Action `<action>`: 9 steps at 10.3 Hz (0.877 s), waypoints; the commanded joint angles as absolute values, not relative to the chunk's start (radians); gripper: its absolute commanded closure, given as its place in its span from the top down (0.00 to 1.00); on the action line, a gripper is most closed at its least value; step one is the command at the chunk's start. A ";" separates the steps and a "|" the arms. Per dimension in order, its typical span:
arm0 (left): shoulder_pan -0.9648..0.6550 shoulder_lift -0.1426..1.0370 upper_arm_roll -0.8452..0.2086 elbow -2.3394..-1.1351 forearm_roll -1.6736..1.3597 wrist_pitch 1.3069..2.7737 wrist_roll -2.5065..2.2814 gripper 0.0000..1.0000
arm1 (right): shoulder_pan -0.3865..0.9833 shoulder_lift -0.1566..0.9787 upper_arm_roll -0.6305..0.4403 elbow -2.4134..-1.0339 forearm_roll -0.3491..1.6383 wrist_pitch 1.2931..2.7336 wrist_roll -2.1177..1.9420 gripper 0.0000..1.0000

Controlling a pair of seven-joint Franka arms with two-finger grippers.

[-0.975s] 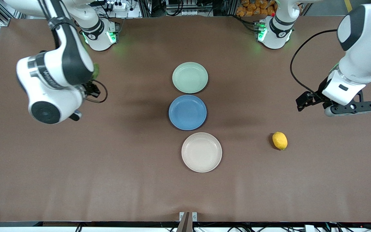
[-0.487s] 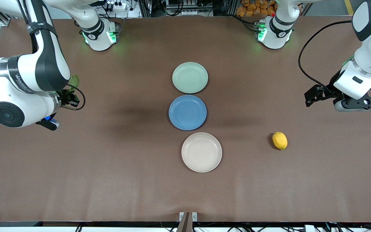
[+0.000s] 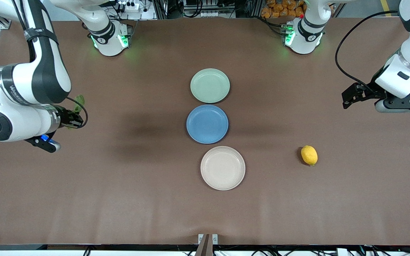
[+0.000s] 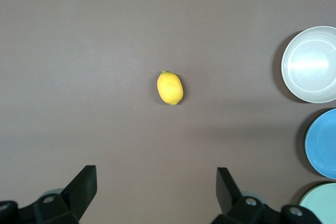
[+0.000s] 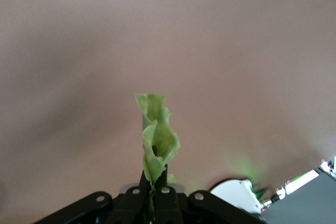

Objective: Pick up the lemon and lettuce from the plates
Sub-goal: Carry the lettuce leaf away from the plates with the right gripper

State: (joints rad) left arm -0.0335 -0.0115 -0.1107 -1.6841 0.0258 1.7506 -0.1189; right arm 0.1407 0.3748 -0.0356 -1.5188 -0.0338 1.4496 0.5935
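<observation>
Right gripper (image 5: 154, 203) clamped on the lettuce (image 5: 156, 137), up over bare table (image 3: 119, 199) at the right arm's end, well apart from the plates (image 3: 210, 85). Left gripper (image 4: 156, 190) spread wide, holding nothing, over bare table; lemon (image 4: 170, 87) lying on the tabletop near it, off the beige-white plate (image 4: 311, 64).

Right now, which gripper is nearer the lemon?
Left. The left gripper hangs open above bare table toward the left arm's end, with the lemon on the table nearby. The right gripper, shut on the lettuce, is at the right arm's end.
</observation>
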 commanded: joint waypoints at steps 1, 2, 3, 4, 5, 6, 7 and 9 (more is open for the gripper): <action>-0.026 -0.034 -0.110 -1.684 0.012 1.712 -0.094 1.00 | 0.100 0.360 -0.021 -1.587 -0.071 1.540 0.519 0.00; -0.026 -0.034 -0.110 -1.684 0.012 1.704 -0.092 1.00 | 0.078 0.359 -0.021 -1.630 -0.071 1.593 0.476 0.00; -0.026 -0.034 -0.110 -1.684 0.009 1.703 -0.094 1.00 | 0.060 0.354 -0.021 -1.667 -0.072 1.632 0.456 0.00; -0.025 -0.034 -0.110 -1.684 0.006 1.703 -0.094 1.00 | 0.054 0.353 -0.021 -1.689 -0.072 1.655 0.445 0.00; -0.026 -0.034 -0.110 -1.686 0.003 1.703 -0.094 1.00 | 0.049 0.351 -0.021 -1.706 -0.074 1.676 0.442 0.00; -0.026 -0.034 -0.110 -1.686 0.003 1.701 -0.095 1.00 | 0.046 0.350 -0.021 -1.730 -0.072 1.702 0.442 0.00; -0.026 -0.032 -0.110 -1.684 0.002 1.701 -0.094 1.00 | 0.038 0.345 -0.021 -1.773 -0.074 1.756 0.440 0.00; -0.025 -0.031 -0.110 -1.684 0.002 1.701 -0.094 1.00 | 0.031 0.333 -0.021 -1.845 -0.072 1.837 0.430 0.00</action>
State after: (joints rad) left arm -0.0331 -0.0180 -0.1101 -1.6838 0.0257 1.7191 -0.1181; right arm 0.0526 0.3760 -0.0367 -1.7649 -0.0540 1.7832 0.4443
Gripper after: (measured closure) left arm 0.000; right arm 0.965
